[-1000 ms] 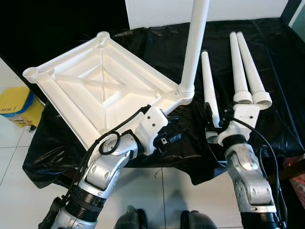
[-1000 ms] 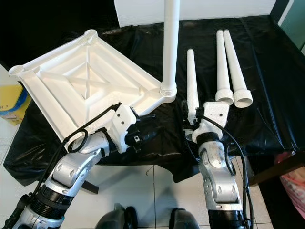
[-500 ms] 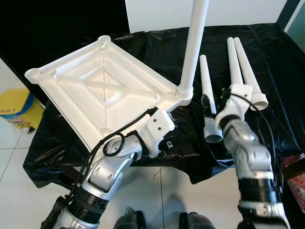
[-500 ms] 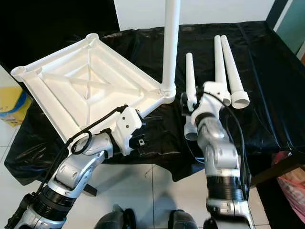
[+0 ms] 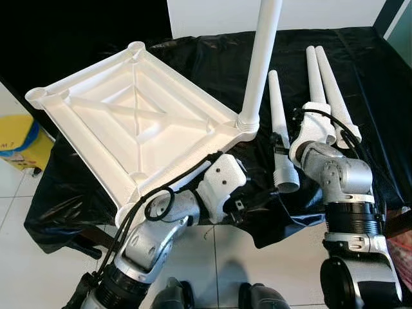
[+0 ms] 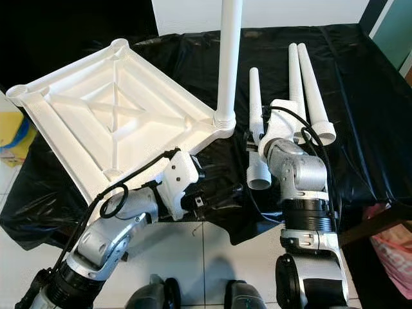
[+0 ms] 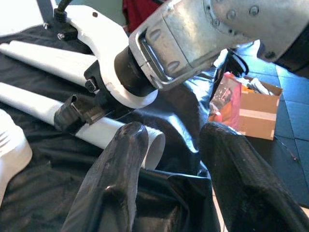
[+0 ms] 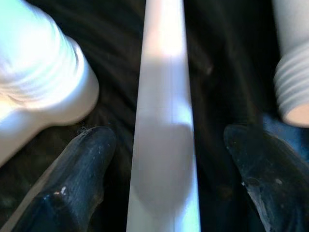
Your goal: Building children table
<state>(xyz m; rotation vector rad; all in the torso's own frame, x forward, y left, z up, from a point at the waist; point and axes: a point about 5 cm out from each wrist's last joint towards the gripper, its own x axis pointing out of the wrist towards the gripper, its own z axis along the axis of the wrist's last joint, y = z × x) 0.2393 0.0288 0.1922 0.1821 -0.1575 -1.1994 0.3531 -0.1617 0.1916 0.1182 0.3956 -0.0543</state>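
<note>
Three loose white legs (image 5: 280, 138) lay on the black cloth (image 5: 212, 61) beside the upturned white tabletop (image 5: 132, 122), which already had one leg (image 5: 261, 61) standing upright in its right corner socket. My right gripper (image 8: 164, 179) straddled the nearest loose leg, fingers (image 8: 82, 169) spread wide on either side and not closed on it. My left gripper (image 7: 169, 159) hovered open and empty near that leg's wide end.
</note>
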